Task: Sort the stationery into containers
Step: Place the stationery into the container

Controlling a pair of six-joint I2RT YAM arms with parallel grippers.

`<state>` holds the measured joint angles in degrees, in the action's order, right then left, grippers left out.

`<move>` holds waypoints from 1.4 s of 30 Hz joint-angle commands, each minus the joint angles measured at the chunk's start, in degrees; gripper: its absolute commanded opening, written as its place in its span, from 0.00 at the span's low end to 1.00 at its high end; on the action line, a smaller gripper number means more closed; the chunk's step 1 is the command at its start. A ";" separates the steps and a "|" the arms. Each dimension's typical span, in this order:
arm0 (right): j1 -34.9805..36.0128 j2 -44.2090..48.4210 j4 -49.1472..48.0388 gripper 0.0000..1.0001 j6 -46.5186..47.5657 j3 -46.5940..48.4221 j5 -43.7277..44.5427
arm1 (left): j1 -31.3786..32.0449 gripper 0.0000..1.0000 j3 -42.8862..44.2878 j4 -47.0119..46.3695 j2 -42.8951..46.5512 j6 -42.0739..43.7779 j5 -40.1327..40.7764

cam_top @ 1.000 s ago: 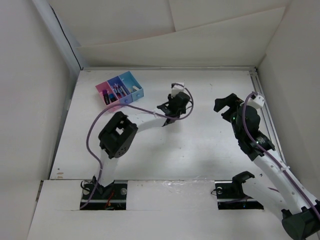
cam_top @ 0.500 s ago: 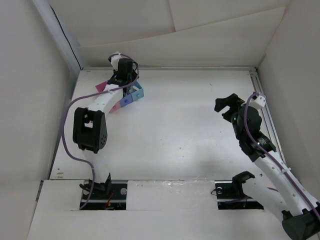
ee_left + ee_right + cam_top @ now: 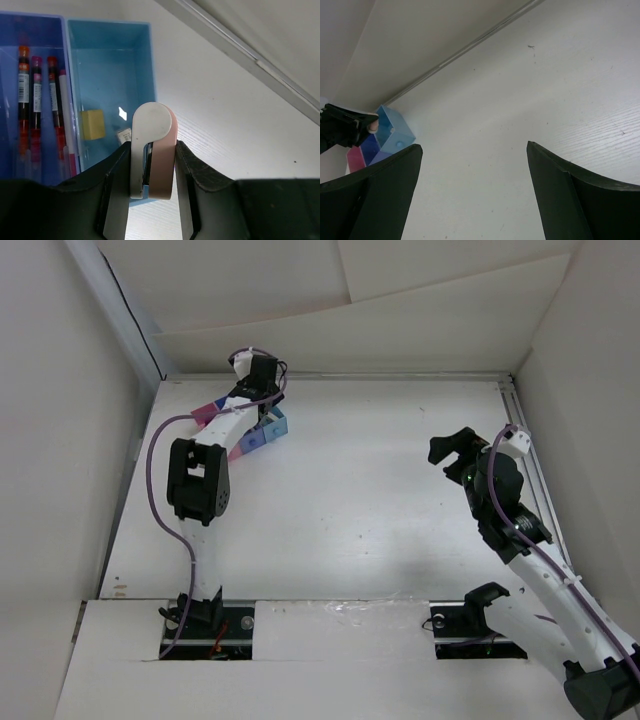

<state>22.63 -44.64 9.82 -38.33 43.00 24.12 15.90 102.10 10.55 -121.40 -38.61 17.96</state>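
Observation:
My left gripper (image 3: pixel 152 150) is shut on a flat rounded white-and-pink eraser-like piece (image 3: pixel 153 127) and holds it over the near edge of the light blue box (image 3: pixel 110 60). That box holds a yellow eraser (image 3: pixel 93 124) and a small white piece (image 3: pixel 124 135). The purple-blue box (image 3: pixel 10 60) beside it holds several red-pink pens (image 3: pixel 37 100). In the top view the left gripper (image 3: pixel 262 390) is over the row of containers (image 3: pixel 276 426) at the far left. My right gripper (image 3: pixel 455 455) is open and empty, far to the right; its wrist view (image 3: pixel 475 190) shows bare table between the jaws.
A raised rail (image 3: pixel 240 55) and the white back wall run just behind the containers. The left wall (image 3: pixel 60 440) stands close beside them. The right wrist view shows the boxes (image 3: pixel 392 130) far off with my left gripper (image 3: pixel 345 125) above them.
My left arm has swung from the middle of the table back and left to the containers, carrying the white-and-pink piece. The right arm has not moved.

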 commanded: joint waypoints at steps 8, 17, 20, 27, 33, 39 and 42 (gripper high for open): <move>0.57 0.35 -2.44 0.91 0.71 0.68 -0.39 | -0.43 0.20 1.17 1.14 1.17 -1.20 3.75; 0.57 0.35 -2.44 0.91 0.71 0.68 -0.39 | -0.43 0.53 0.02 1.14 1.70 -1.20 6.03; 0.57 0.35 -2.44 0.91 0.71 0.68 -0.39 | -0.43 0.62 0.02 1.14 2.31 -0.59 6.65; 0.57 0.35 -2.44 0.91 0.71 0.68 -0.39 | -0.43 0.63 -0.50 0.62 4.15 -0.06 7.18; 0.57 0.87 -2.44 0.91 0.71 0.68 -0.39 | -0.43 0.61 -4.63 -3.41 11.35 -0.06 7.18; 0.57 0.87 -2.44 0.91 0.71 0.68 -0.39 | -0.43 1.00 -15.78 -12.47 23.99 1.96 4.29; 0.57 0.87 -2.44 0.93 0.71 0.68 -0.39 | 0.10 1.00 -19.21 -13.62 27.79 2.48 3.67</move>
<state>22.63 -44.60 9.82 -38.33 43.00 23.97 15.70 85.25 2.66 -99.39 -37.54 22.50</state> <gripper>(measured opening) 0.923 0.996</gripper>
